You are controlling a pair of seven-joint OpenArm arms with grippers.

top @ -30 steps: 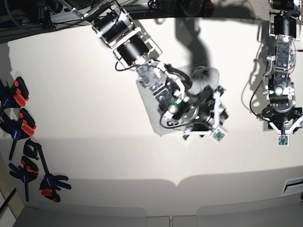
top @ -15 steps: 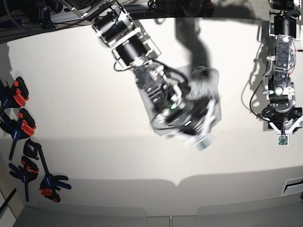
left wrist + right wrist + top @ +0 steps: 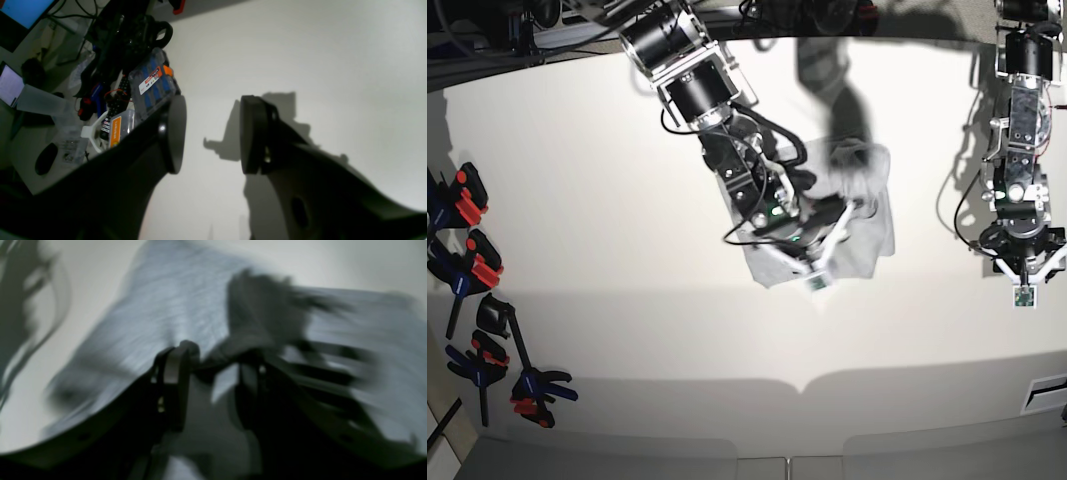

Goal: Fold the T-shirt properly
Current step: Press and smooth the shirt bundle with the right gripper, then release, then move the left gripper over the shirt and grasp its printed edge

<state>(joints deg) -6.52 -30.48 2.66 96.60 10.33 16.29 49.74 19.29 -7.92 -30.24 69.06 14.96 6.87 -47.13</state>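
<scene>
A: The T-shirt (image 3: 857,215) lies folded into a rough rectangle on the table (image 3: 607,200), a little toward three o'clock of centre in the base view; the right gripper (image 3: 827,240) sits over its six o'clock edge. Are the fingers pinching cloth?

B: In the right wrist view the right gripper (image 3: 206,386) has its fingers (image 3: 175,380) parted with grey fabric showing between them and behind; the picture is smeared, so I cannot tell whether a fold is caught or only lies under them.

A: Then my advice for this step: settle the wrist first; pinch one clean layer at the hem edge, not a clump; draw it low and flat so the folded shirt does not drag.

B: Agreed. The left gripper (image 3: 211,133) shows in its own camera as plainly empty, fingers apart over bare table; the base view puts that arm at three o'clock, well apart from the shirt.

A: And only the base view gives the shirt's whole outline; the wrist camera shows weave, not shape.
</scene>
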